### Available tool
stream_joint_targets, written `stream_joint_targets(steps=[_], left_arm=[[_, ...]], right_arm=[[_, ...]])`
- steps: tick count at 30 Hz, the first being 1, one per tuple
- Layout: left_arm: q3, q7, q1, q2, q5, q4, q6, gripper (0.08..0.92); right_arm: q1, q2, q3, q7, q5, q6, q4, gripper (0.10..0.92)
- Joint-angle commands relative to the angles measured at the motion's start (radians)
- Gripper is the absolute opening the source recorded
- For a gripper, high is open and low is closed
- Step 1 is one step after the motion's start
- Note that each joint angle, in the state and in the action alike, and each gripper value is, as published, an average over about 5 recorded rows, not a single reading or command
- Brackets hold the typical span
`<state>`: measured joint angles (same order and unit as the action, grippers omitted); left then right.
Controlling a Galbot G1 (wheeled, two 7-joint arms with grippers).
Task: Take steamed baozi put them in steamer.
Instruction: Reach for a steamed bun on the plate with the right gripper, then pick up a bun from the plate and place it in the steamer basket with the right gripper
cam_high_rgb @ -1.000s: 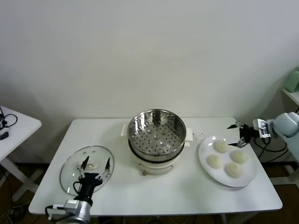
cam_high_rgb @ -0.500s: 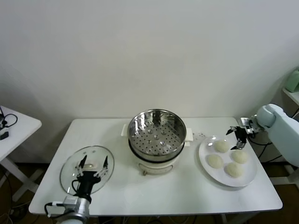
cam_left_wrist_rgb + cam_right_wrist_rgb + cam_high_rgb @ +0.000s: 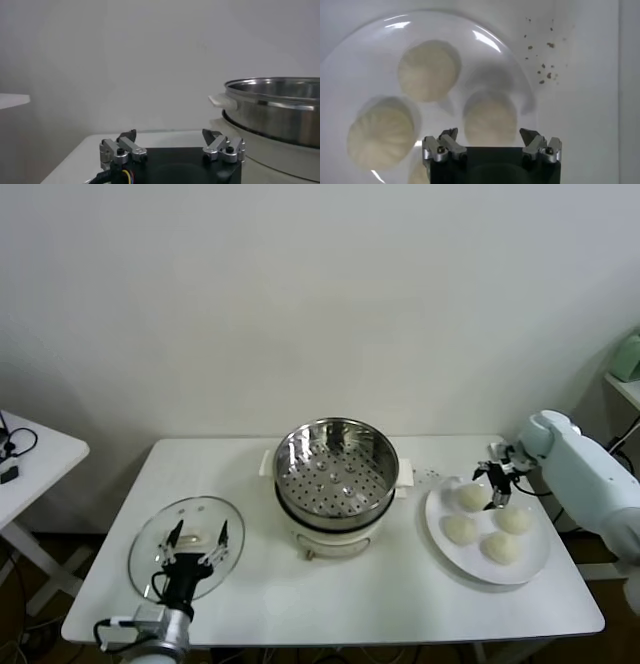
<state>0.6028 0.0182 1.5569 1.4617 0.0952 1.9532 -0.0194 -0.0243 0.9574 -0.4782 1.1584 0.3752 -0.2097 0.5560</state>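
The steel steamer [image 3: 335,467] sits on its cream pot at the table's middle, with nothing in it; its rim also shows in the left wrist view [image 3: 276,100]. Four pale baozi lie on the white plate [image 3: 436,509] at the right: [image 3: 471,497], [image 3: 459,530], [image 3: 516,520], [image 3: 500,548]. My right gripper [image 3: 496,483] is open and hovers above the back baozi [image 3: 490,117], which lies between its fingertips [image 3: 448,136] from above. Other baozi [image 3: 428,70] [image 3: 381,133] lie beside it on the plate [image 3: 485,52]. My left gripper [image 3: 197,548] is open and empty over the glass lid.
A flat glass lid [image 3: 160,534] lies at the table's front left under my left gripper [image 3: 170,137]. Crumbs [image 3: 543,65] lie on the table beside the plate. A small white side table [image 3: 35,454] stands at far left, a shelf [image 3: 625,384] at far right.
My right gripper has come down over the plate's back baozi. The left gripper has barely shifted.
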Motion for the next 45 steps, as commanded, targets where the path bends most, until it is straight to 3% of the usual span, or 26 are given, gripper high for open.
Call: stream_joint_targets(steps=[1, 6, 13, 25, 36, 45], left_arm=[[0.0, -0.004, 0.0, 0.001, 0.004, -0.002, -0.002, 0.823], [0.0, -0.004, 0.002, 0.0, 0.005, -0.003, -0.001, 0.823], [-0.001, -0.003, 0.012, 0.005, 0.007, -0.001, 0.001, 0.823], [0.002, -0.003, 0.022, 0.01, 0.009, -0.005, 0.005, 0.823], [0.001, -0.001, 0.026, 0.016, 0.004, -0.003, 0.006, 0.823], [0.001, 0.008, 0.034, 0.019, -0.007, 0.004, 0.006, 0.823]], right_arm=[[0.004, 0.035, 0.021, -0.006, 0.046, -0.009, -0.042, 0.823], [-0.001, 0.04, 0.036, -0.009, 0.057, -0.009, -0.045, 0.81], [-0.005, 0.043, 0.048, -0.008, 0.068, -0.01, -0.047, 0.671], [0.01, 0.027, 0.052, -0.005, 0.064, -0.037, -0.017, 0.662], [0.226, -0.115, -0.243, 0.028, -0.132, -0.102, 0.36, 0.67], [0.507, -0.1, -0.441, 0.048, -0.059, -0.278, 0.635, 0.667]])
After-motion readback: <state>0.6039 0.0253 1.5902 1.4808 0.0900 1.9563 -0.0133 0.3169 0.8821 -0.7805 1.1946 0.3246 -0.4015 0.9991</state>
